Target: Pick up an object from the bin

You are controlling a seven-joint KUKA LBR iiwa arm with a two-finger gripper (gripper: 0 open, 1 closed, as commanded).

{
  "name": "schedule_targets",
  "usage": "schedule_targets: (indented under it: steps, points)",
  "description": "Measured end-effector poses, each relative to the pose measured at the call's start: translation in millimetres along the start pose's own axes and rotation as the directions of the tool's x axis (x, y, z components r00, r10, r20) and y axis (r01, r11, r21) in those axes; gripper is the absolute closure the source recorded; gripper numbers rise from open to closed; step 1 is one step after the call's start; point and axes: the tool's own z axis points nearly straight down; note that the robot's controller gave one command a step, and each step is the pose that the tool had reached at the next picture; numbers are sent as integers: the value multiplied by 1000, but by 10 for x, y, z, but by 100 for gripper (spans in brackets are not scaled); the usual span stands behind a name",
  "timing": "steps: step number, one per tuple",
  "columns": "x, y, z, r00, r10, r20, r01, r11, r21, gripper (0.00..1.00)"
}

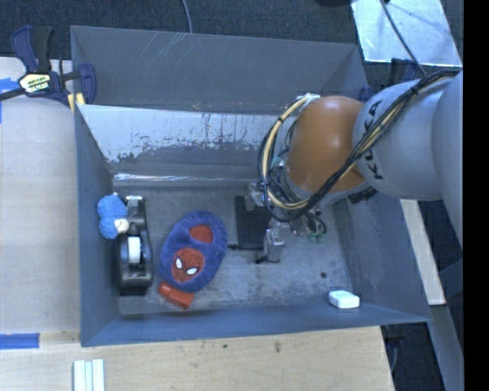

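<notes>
My gripper (259,236) hangs low over the bin floor near the middle, just right of a blue oval Spider-Man slipper (194,249). The slipper lies flat with its red face print up, and nothing shows in the gripper. A small orange-red piece (177,297) lies at the slipper's near end. Further left, a black tape dispenser (134,252) stands along the bin's left wall.
A light blue fuzzy toy (110,216) rests against the far end of the dispenser. A small white block (343,300) lies at the near right corner. The arm with its orange dome and cables comes in over the right side of the bin.
</notes>
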Motion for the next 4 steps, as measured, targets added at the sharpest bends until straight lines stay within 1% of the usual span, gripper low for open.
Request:
schedule_targets:
  steps: [1,2,3,4]
  points:
    - [-8,-3,-5,1000,1,2,-1,1000,0,0]
    - [-16,-3,-15,1000,1,4,-1,1000,0,100]
    - [-42,-8,-745,1000,3,10,-3,1000,1,100]
    - [-61,-14,-1301,1000,5,9,-5,1000,1,100]
